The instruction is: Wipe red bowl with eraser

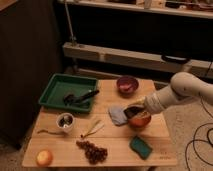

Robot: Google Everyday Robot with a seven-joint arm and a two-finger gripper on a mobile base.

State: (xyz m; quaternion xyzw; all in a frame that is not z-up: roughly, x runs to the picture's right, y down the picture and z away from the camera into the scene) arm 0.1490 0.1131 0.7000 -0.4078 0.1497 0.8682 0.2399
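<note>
The red bowl [139,121] sits on the wooden table [115,156], right of centre. My gripper [131,111] comes in from the right on the white arm [186,90] and rests at the bowl's left rim, over its inside. It is shut, with no eraser in it. A crumpled grey cloth [117,116] lies against the bowl's left side.
A dark maroon bowl [127,84] stands at the back. A green tray [56,91] with dark utensils is at the back left. A green sponge [140,147], grapes [92,150], an orange fruit [44,158], a cup [65,121] and green stalks [92,130] lie along the front.
</note>
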